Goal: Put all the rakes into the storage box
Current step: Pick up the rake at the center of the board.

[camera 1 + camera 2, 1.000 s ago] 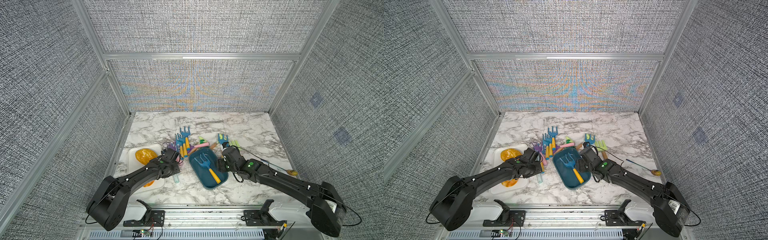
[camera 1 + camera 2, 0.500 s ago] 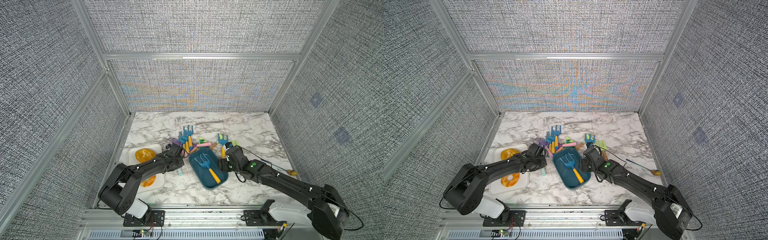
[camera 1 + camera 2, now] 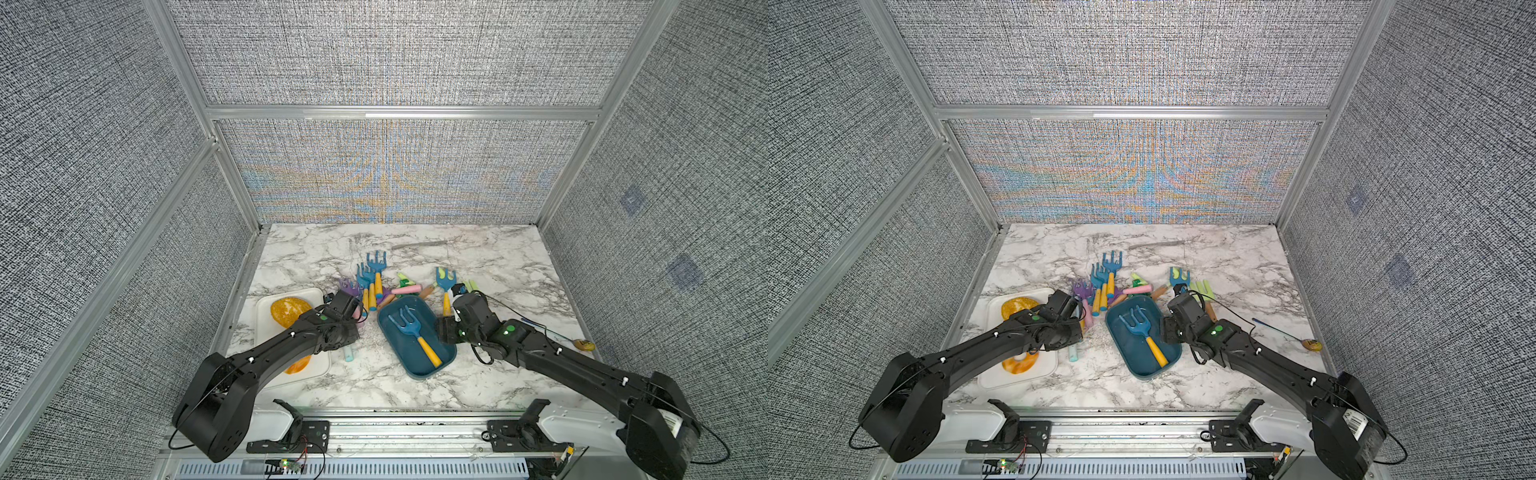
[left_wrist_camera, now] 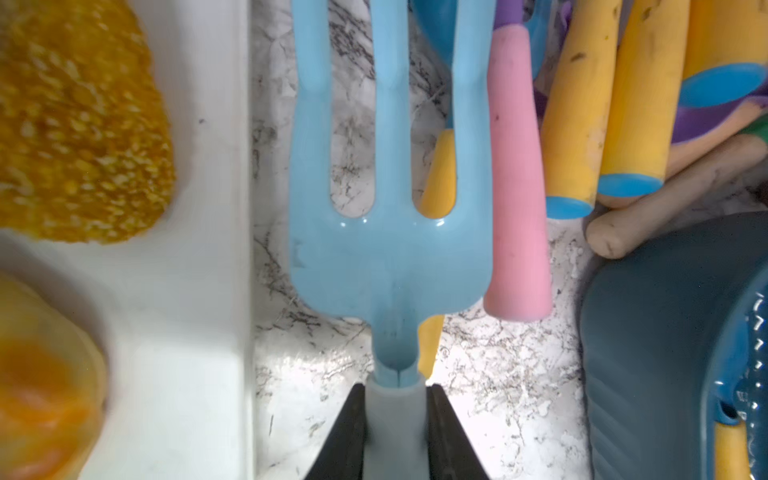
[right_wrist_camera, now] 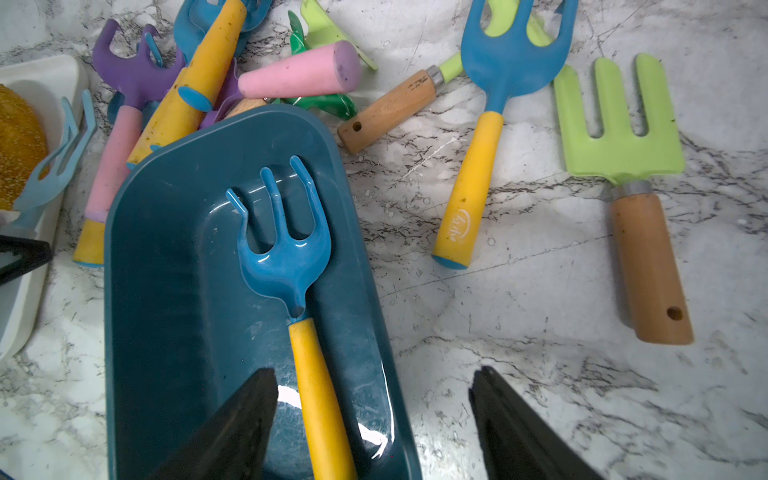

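Closed since a second ago, your left gripper [image 4: 395, 390] clamps the light-blue rake [image 4: 390, 257] by its handle; the storage box [image 4: 665, 332] lies near the middle of the worktop [image 4: 498, 395].

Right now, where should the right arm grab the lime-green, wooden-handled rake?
Probably the wooden handle of the lime-green rake, mid-length, from straight above, jaws across it. It lies flat on the marble, clear on both sides; the flat tines give little purchase.

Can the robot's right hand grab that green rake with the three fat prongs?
Probably yes. The right hand is open and empty, and the green rake lies flat on the marble table close by, with nothing on its wooden handle.
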Tool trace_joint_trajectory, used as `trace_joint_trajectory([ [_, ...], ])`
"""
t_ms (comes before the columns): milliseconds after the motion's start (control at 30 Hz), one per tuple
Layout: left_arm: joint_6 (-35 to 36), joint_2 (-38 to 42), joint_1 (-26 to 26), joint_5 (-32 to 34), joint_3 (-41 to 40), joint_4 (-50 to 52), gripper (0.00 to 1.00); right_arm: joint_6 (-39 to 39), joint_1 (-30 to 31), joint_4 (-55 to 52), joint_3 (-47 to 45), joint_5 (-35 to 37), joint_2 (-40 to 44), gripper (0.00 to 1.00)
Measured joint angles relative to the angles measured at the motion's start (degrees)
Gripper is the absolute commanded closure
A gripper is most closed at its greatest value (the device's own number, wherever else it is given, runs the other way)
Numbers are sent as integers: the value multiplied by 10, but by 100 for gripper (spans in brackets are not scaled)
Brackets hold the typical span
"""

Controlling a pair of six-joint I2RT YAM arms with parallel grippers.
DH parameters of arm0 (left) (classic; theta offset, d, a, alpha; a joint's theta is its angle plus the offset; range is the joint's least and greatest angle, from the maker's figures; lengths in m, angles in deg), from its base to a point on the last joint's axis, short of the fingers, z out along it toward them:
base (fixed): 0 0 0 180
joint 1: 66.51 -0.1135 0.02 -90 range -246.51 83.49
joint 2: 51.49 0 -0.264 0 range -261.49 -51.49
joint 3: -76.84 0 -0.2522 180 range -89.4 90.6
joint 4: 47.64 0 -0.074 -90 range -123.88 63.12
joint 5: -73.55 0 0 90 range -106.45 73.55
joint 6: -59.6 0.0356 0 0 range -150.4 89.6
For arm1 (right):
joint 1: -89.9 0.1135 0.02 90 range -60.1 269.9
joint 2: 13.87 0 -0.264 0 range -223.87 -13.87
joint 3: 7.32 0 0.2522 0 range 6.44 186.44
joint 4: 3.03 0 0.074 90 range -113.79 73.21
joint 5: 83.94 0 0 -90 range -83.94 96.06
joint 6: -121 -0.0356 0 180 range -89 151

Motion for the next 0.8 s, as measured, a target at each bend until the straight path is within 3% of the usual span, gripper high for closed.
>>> trace_joint_trajectory([
  [167,2,33,1,-1,-3,21,93,-2,0,0,0,-3,4,20],
  [300,-3,69,21,-6,-4,30,100,-8,0,0,0,-3,9,5],
  [367,-10,87,43,-8,-4,32,100,-9,-1,0,0,-3,11,1],
  [567,-58,113,138,1,7,32,100,-19,-21,1,-8,-4,26,1],
  [800,-113,74,241,35,45,-2,100,-24,-73,2,-37,-22,57,1],
])
